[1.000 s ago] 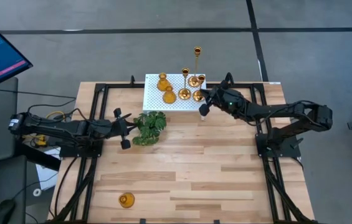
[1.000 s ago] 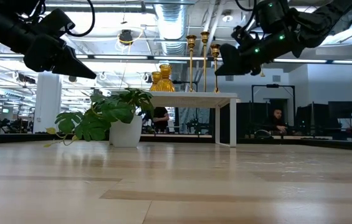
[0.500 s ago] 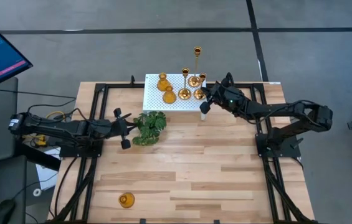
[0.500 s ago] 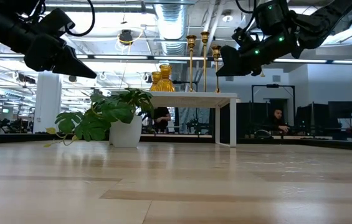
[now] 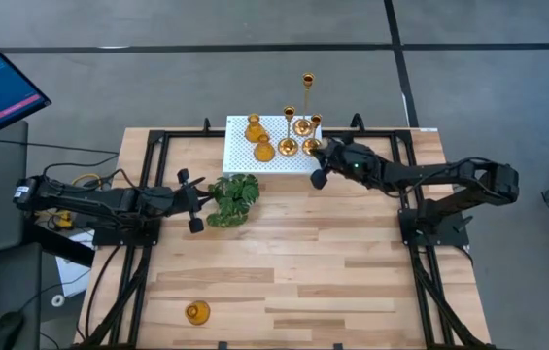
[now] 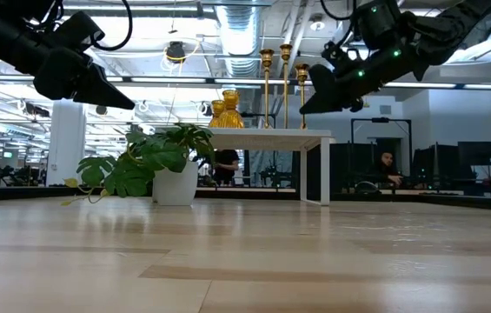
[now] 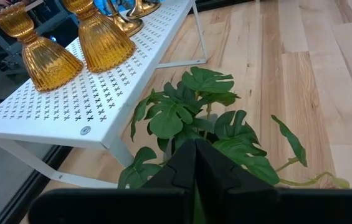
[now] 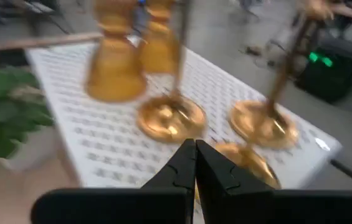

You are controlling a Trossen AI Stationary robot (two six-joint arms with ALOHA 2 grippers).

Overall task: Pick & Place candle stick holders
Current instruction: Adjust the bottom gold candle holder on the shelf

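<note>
Two squat amber holders (image 5: 253, 127) (image 5: 264, 149) and three tall gold stemmed holders (image 5: 289, 146) (image 5: 303, 124) (image 5: 311, 148) stand by their bases on the white perforated platform (image 5: 245, 156). They also show in the right wrist view (image 8: 171, 118) and the low view (image 6: 267, 87). One more amber holder (image 5: 196, 312) sits on the table near the front left. My right gripper (image 5: 319, 179) is shut and empty, in the air at the platform's right near corner (image 6: 306, 108). My left gripper (image 5: 203, 200) is shut and empty, in the air beside the plant.
A green leafy plant (image 5: 233, 198) in a white pot (image 6: 175, 184) stands just in front of the platform, between my left gripper and the holders. Black frame rails (image 5: 148, 185) run along the table's left and right sides. Bare wood (image 5: 313, 262) lies toward the near edge.
My right gripper has shifted a little toward the table's near edge, and its tip has dipped lower beside the platform's right near corner. It stays shut. The gold holder nearest it has shifted slightly; the other holders have kept still.
</note>
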